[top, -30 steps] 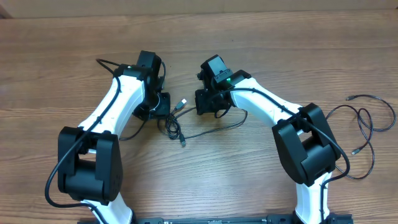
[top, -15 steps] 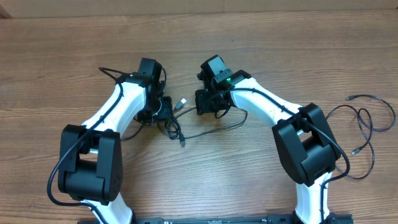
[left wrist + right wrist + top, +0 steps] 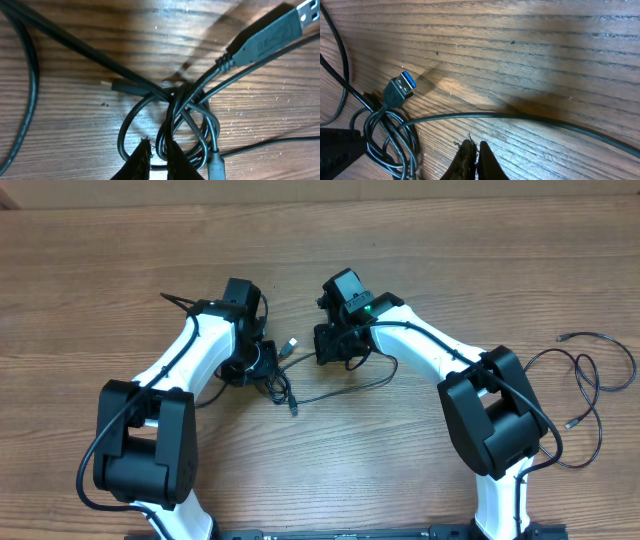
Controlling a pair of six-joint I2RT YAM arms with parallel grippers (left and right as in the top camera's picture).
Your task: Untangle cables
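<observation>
A knot of thin black cables (image 3: 281, 383) lies on the wooden table between my arms, with a USB plug (image 3: 291, 345) sticking out of it. In the left wrist view the coiled loops (image 3: 187, 125) and the plug (image 3: 270, 37) fill the frame. My left gripper (image 3: 160, 150) is down at the knot, its fingers (image 3: 142, 160) only narrowly apart, with a loop strand passing between them. My right gripper (image 3: 474, 147) is shut and empty just above the table. One cable strand (image 3: 520, 116) runs just ahead of its tips, and the knot (image 3: 385, 135) lies to its left.
A second loose thin black cable (image 3: 590, 380) with small plug ends lies at the table's right edge, beside the right arm's base (image 3: 495, 430). Thicker black arm cables run along both arms. The table's far edge is at the top.
My left gripper has moved a little down onto the knot of cables. The right arm and the cables have not visibly moved.
</observation>
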